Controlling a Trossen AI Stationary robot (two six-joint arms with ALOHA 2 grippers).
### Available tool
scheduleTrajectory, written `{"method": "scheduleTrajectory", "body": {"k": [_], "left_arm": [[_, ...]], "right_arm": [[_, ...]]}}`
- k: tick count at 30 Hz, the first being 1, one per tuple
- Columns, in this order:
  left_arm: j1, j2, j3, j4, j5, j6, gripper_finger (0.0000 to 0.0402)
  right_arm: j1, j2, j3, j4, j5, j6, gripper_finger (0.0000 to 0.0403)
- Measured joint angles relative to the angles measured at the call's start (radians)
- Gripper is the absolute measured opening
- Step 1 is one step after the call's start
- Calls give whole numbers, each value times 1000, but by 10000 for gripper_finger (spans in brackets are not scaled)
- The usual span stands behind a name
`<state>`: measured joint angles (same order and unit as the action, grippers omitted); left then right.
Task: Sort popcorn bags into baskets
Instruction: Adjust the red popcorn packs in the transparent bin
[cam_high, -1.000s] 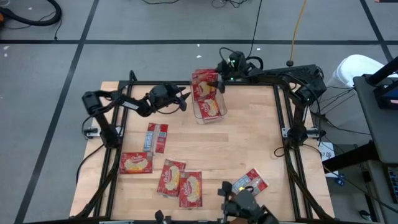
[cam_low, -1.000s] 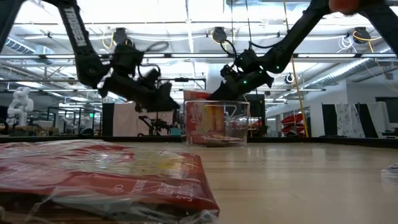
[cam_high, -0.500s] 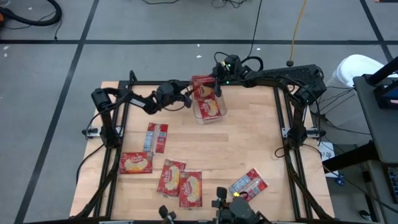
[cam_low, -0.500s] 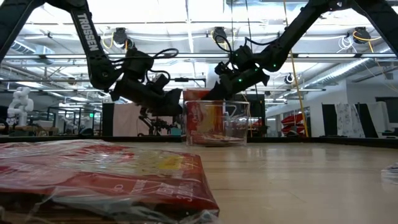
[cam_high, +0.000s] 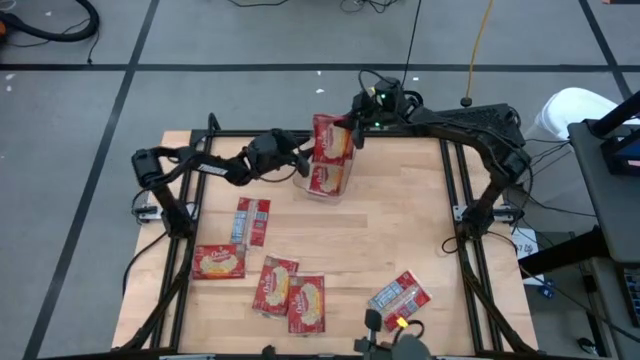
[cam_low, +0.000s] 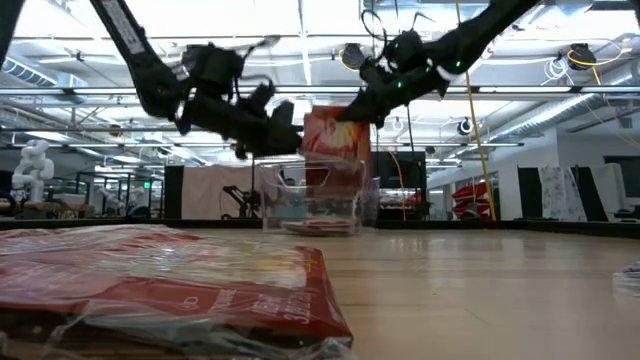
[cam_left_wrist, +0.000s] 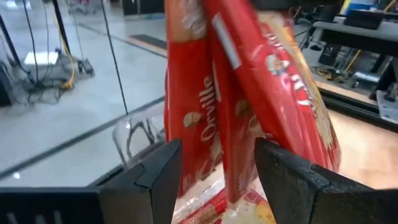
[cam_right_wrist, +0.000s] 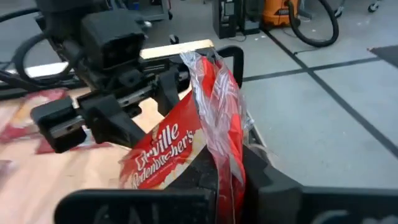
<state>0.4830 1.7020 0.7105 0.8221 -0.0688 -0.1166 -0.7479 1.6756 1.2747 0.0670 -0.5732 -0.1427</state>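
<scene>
Red upright popcorn bag (cam_high: 331, 140), white-lettered

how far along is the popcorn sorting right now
Early stage. One popcorn bag already lies in the clear bin. In hand: the right gripper is shut on an upright bag above the bin, with the left gripper open beside it. Left: five loose bags still on the table, such as the one near the left edge.

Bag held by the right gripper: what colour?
Red, white lettering, on the bag in the right gripper; right wrist view shows it best.
</scene>
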Motion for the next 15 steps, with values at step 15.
{"method": "scheduleTrajectory", "body": {"k": [15], "left_arm": [[-231, -281, 0, -608, -2, 205, 193]], "right_arm": [[92, -136, -217, 201, 82, 335, 2]]}}
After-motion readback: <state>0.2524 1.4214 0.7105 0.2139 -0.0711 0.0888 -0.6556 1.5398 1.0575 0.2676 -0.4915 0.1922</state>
